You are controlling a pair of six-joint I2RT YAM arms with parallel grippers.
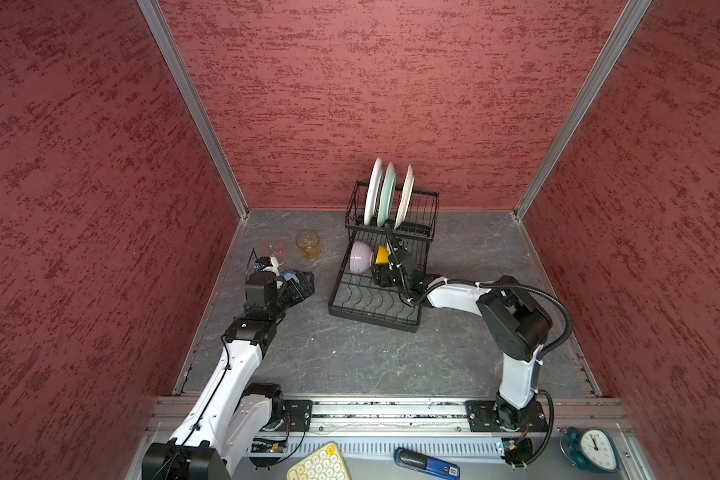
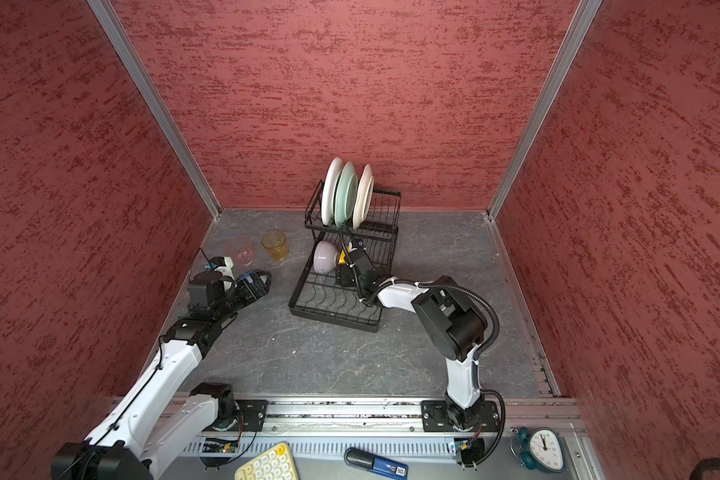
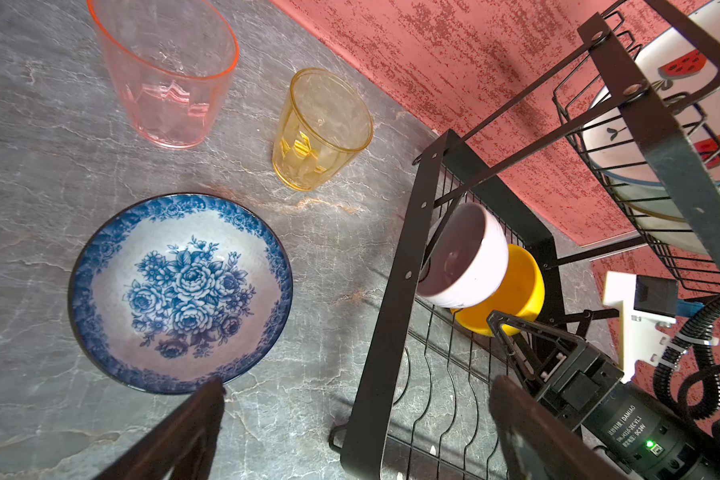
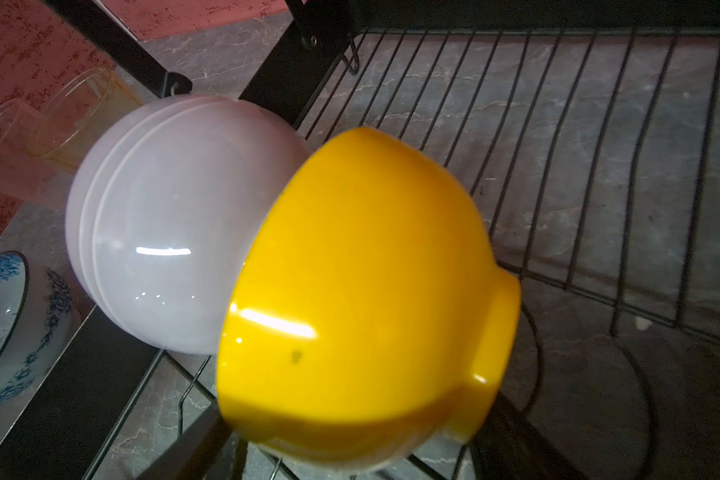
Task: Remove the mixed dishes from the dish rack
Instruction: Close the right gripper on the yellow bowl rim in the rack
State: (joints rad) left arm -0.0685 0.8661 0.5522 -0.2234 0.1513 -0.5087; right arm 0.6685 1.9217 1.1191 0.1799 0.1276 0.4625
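Yellow bowl [image 4: 362, 299] fills right wrist view; right claw [image 3: 520, 336] grip untellable, left claw [image 3: 356, 399] open.

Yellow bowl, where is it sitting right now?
In a top view the yellow bowl lies tipped on the low tray of the dish rack, against the lilac bowl on its left.

The grey marbled table [image 1: 350, 361] carries the black wire dish rack [image 1: 373, 320]. Beside the rack stand a pink tumbler [image 3: 167, 75], an amber tumbler [image 3: 321, 129] and a blue-and-white bowl [image 3: 179, 291], all upright.
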